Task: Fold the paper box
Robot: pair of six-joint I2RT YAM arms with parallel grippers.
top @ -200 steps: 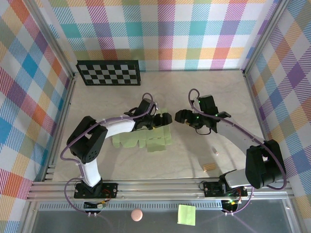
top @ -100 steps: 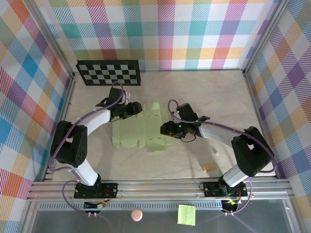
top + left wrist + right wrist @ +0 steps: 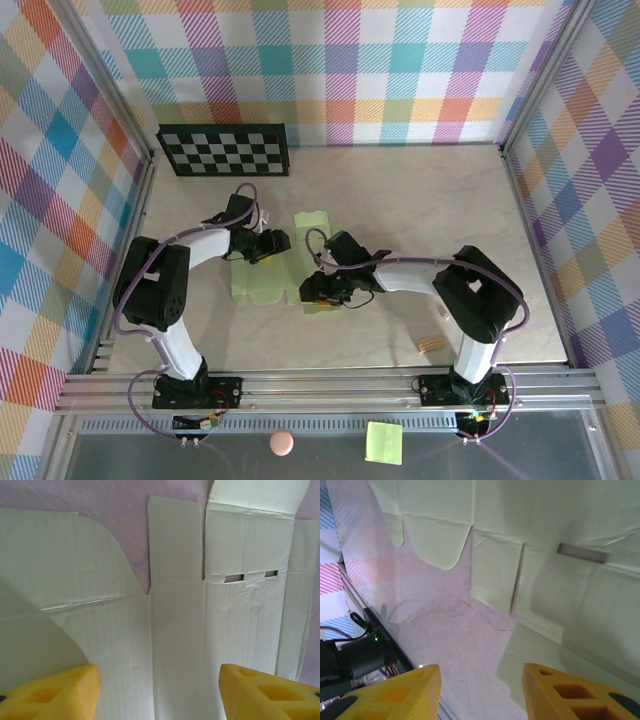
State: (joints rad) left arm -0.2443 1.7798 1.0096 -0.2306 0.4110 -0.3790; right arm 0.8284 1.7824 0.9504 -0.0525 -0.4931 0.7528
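Beige table (image 3: 450,200) inside plaid walls (image 3: 350,70) bears the paper box (image 3: 255,283); left tool (image 3: 159,674), right tool (image 3: 479,672) both parted

There is one paper box (image 3: 258,284); there are two grippers, the left gripper (image 3: 278,243) and the right gripper (image 3: 310,291); one checkerboard (image 3: 224,150); one sticky note (image 3: 384,442); one pink ball (image 3: 282,443); one small tan block (image 3: 430,345).
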